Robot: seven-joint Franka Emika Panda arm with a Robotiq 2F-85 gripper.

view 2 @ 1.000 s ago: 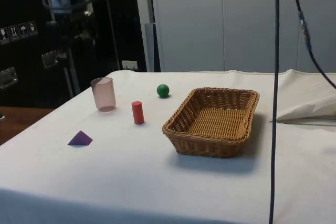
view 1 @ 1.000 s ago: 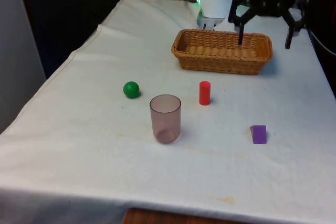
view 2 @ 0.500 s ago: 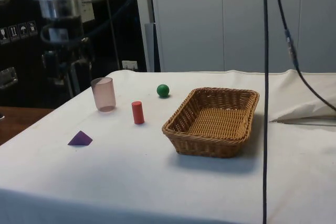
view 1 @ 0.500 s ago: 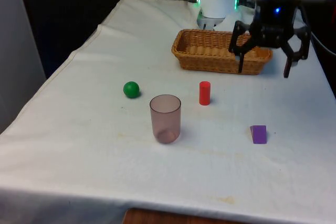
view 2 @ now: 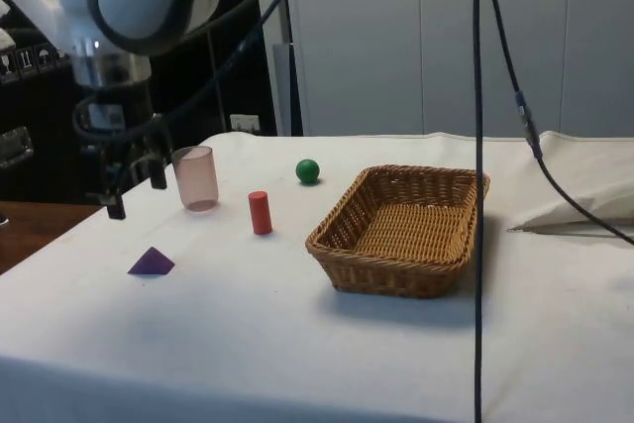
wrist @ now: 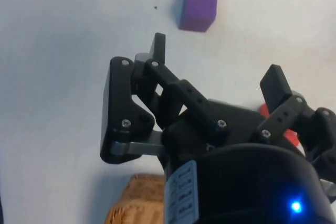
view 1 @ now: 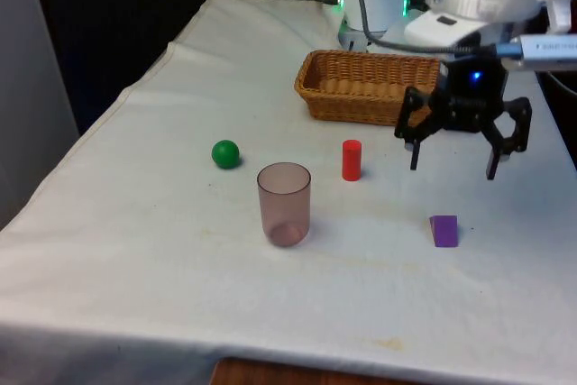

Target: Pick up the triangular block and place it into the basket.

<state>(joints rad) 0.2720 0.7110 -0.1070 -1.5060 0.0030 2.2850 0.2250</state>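
Claw [view 1: 453, 169] is spread wide and empty, hanging above the cloth between the basket [view 1: 379, 87] and the purple block [view 1: 444, 230], which sits alone well clear of the red cylinder [view 1: 351, 160], so I'd center over it, drop straight down and pinch its flat sides, not the slopes.

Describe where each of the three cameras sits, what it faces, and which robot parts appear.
Front: across the table; gripper open above purple triangular block, white arm above.
Side: at the table's side; basket nearest, gripper, arm.
Wrist: on the wrist, facing the cloth; black fingers, block.
All share the block.
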